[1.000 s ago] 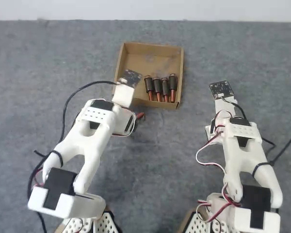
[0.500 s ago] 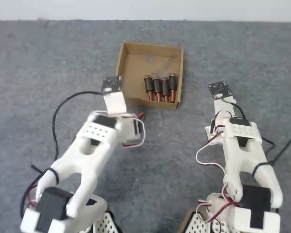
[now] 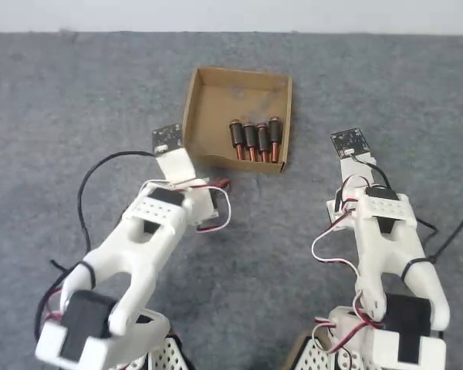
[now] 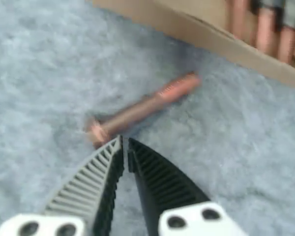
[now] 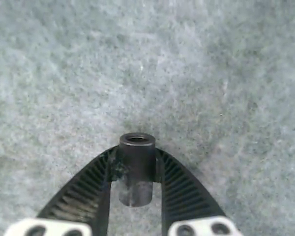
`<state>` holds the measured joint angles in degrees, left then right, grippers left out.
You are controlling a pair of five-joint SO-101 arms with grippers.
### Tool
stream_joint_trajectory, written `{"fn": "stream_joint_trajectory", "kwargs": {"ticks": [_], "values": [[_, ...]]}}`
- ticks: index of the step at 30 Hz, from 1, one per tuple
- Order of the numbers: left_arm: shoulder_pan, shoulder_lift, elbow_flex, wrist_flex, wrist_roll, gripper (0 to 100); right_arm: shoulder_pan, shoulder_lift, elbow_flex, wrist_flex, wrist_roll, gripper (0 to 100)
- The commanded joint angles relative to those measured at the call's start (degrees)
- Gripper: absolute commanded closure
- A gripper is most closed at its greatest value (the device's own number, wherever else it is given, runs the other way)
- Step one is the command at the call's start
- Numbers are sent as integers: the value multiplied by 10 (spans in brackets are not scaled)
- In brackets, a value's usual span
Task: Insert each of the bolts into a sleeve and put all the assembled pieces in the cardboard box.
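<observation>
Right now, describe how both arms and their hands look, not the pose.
Both arms, left arm and right arm, are white plastic shells with black motor blocks. Red, white and black wires loop along them. The left hand and right hand have black, ribbed, tapering fingers on white bases.

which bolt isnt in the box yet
The bare copper bolt on the carpet outside the cardboard box, by the left gripper; the other four sit sleeved inside.
</observation>
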<state>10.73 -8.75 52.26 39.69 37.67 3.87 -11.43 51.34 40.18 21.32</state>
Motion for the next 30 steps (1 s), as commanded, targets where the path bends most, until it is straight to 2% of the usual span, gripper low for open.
{"fn": "stream_joint_trajectory", "kwargs": {"ticks": [1, 8, 12, 21, 30], "values": [[-6, 27, -59, 32, 3, 990, -3, -12, -3, -7, 8, 992], [-6, 41, -72, 50, 2, 990, -3, -12, -3, -6, 10, 992], [-29, 53, -84, 62, 2, 989, -3, -12, -3, -6, 10, 992], [-97, 150, -197, 116, 3, 989, -3, -12, -3, -5, 10, 992], [-135, 218, -300, 113, 4, 989, -3, -12, -3, -6, 10, 992]]}}
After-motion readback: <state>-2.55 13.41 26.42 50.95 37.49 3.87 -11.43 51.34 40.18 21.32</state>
